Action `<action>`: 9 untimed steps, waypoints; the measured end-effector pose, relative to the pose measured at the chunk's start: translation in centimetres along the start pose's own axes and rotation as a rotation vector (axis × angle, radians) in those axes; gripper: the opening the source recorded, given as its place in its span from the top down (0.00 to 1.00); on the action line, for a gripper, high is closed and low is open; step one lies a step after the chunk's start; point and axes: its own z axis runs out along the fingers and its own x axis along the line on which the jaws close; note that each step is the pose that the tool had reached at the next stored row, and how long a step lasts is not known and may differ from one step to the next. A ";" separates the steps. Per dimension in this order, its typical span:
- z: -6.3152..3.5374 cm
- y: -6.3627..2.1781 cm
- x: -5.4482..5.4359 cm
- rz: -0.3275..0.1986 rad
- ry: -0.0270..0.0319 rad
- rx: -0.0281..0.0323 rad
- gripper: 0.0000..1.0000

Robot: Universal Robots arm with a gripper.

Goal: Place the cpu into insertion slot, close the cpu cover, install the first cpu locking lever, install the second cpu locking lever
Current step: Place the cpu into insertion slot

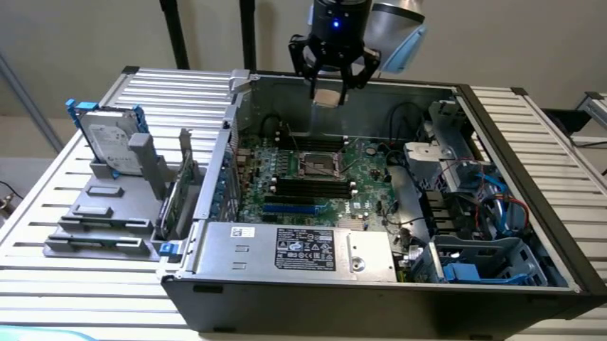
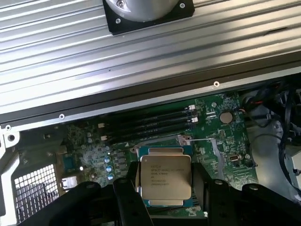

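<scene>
My gripper (image 1: 331, 84) hangs above the motherboard in the open computer case, shut on the cpu (image 1: 328, 93), a small flat square chip. In the wrist view the cpu (image 2: 165, 177) shows its silver-grey printed top between my two black fingers (image 2: 126, 200). The insertion slot (image 1: 320, 165), a black square socket with a silvery rim, lies well below on the green motherboard (image 1: 365, 192). Its edge (image 2: 164, 151) peeks out behind the chip in the wrist view. I cannot tell how the cpu cover stands.
Long black memory slots (image 1: 308, 187) run just in front of the socket. A silver power supply (image 1: 296, 249) fills the case's near side. Cables and a blue drive cage (image 1: 479, 263) crowd the exterior view's right. A hard drive (image 1: 109, 141) stands in a grey rack outside.
</scene>
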 end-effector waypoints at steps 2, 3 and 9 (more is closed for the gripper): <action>0.03 0.00 0.0 0.033 -0.0041 -0.0006 0.46; 0.04 -0.01 0.0 0.050 -0.0061 -0.0009 0.46; 0.13 -0.02 0.0 0.151 -0.0189 -0.0029 0.46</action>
